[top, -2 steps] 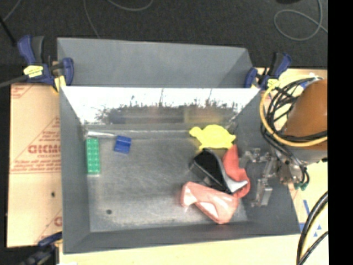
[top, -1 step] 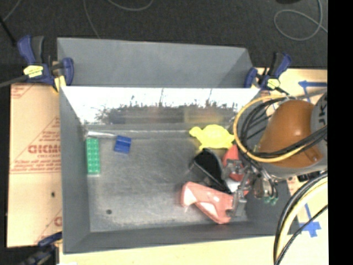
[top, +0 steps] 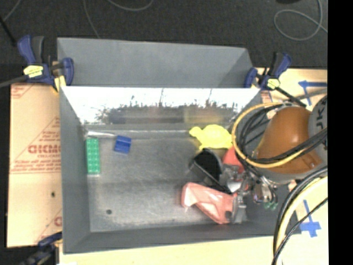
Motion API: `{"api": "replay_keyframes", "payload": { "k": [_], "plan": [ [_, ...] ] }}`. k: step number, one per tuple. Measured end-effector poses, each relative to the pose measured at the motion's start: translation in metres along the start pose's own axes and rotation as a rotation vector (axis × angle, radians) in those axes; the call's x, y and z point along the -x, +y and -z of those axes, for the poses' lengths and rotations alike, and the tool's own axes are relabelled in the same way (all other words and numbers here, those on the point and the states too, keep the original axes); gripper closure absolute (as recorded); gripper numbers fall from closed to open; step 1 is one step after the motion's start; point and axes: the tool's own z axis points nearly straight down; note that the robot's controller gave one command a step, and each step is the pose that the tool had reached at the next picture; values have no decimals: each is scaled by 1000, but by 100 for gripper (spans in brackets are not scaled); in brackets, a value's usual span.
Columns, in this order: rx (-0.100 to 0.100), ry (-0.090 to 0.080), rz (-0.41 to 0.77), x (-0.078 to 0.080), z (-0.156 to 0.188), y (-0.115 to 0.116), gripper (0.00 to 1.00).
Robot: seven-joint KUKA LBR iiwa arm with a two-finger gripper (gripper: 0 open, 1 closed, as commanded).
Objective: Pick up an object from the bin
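My gripper point(top: 239, 204) is low in the bin's near right corner, under the arm's orange-brown cover. It sits right at the right end of a pink, soft-looking crumpled thing point(top: 205, 201) that lies along the bin's near side, and I cannot see whether it has hold of it. A black glossy object point(top: 206, 165) lies just up and left of the gripper, touching the pink thing's top. A small red piece point(top: 230, 157) shows beside the black object, partly hidden by cables. A yellow rounded toy point(top: 211, 137) rests behind them near the far right wall.
A green studded block point(top: 92, 156) stands along the left wall, and a small blue block point(top: 122, 144) lies next to it near the back. The arm and its cable loops cover the bin's right edge. Bare grey floor spans the middle and near left.
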Motion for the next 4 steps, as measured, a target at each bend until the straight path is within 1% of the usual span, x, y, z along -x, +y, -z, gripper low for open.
{"api": "replay_keyframes", "payload": {
  "k": [1,2,3,4],
  "plan": [
    [-1,-7,-148,0,10,14,0],
    [3,4,-166,-2,-32,24,0],
    [1,3,-222,0,-39,30,100],
    [1,3,-221,0,-39,30,100]
  ]
}}
